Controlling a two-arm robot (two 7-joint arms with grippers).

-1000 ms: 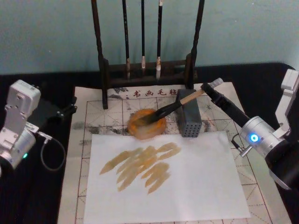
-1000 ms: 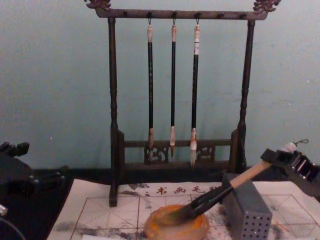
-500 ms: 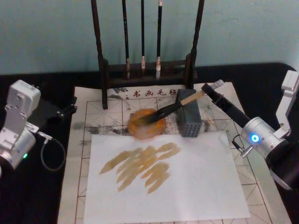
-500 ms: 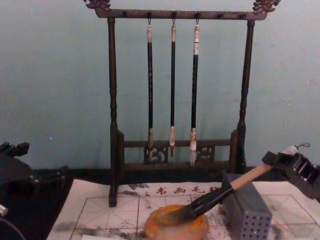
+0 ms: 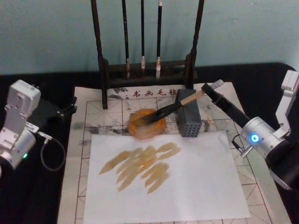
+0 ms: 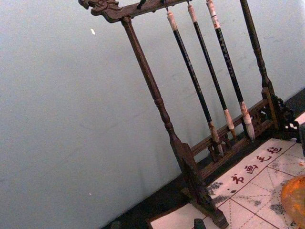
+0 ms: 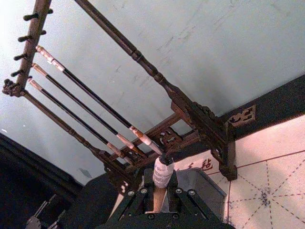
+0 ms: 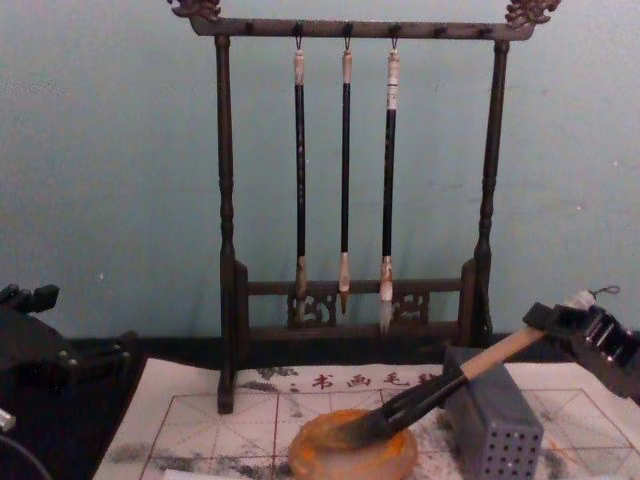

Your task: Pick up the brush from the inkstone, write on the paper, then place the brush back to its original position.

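Head view looks down on a black worktop (image 5: 42, 200). A big paper (image 5: 93, 116) with red grid lines lies on it. A plain sheet (image 5: 201, 186) lies on top of the paper, on the side near the robot. The plain sheet has yellow-brown strokes (image 5: 142, 167) on its left part. Behind that sheet, on the paper, sits the round orange inkstone (image 5: 152, 134). Just to its right stands a grey block (image 5: 190, 122) with small holes.

The brush (image 5: 174, 107) lies at a slant. Its black hairs rest in the inkstone. Its pale handle leans on the top of the block, and its white end points up and to the right. The right claw (image 5: 207, 89) reaches in from the right and is at that high end of the brush. In the right wrist view the two black fingers (image 7: 178, 198) sit tight on both sides of the handle. The white end pokes out past them, so the claw is clamped on the brush. The chest view shows this from the side, with the hairs down in the dish and the claw up at the right.

The left claw (image 5: 63, 111) is just off the left edge of the paper, well away from the brush. It is wide apart.

At the back stands a dark wooden rack (image 5: 100, 56). Three thin brushes (image 8: 345, 170) hang from it.
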